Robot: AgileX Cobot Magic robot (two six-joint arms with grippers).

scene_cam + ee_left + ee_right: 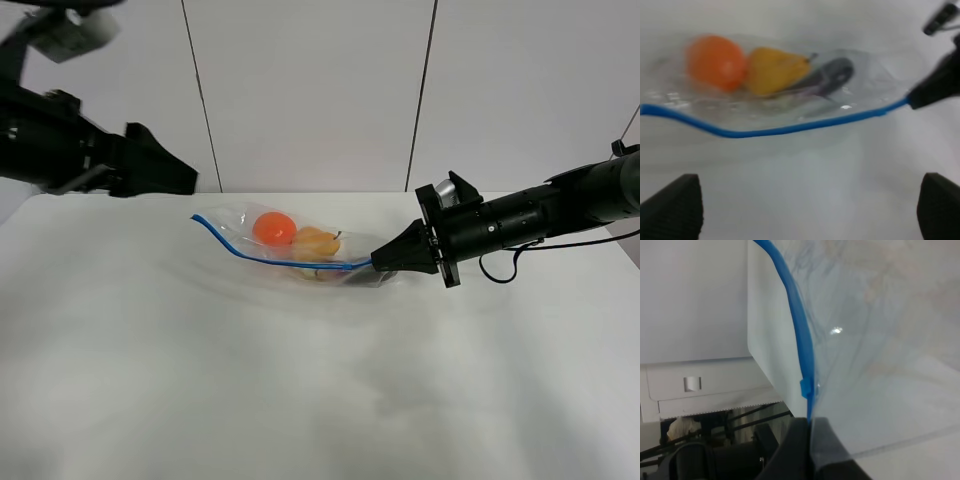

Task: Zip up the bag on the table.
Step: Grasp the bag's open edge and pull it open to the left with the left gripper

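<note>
The clear bag lies on the white table at the back centre, its blue seal strip along the near edge. Inside are an orange fruit, a yellow pear and a purple piece. My right gripper is shut on the strip's right end; in the right wrist view its jaws pinch the strip. My left gripper hangs open and empty above the table, left of the bag and apart from it; its fingertips stand wide apart, facing the strip.
A grey panelled wall runs behind the table's back edge. The right arm reaches in low from the right. The table's edge and dark frame parts show past the bag in the right wrist view.
</note>
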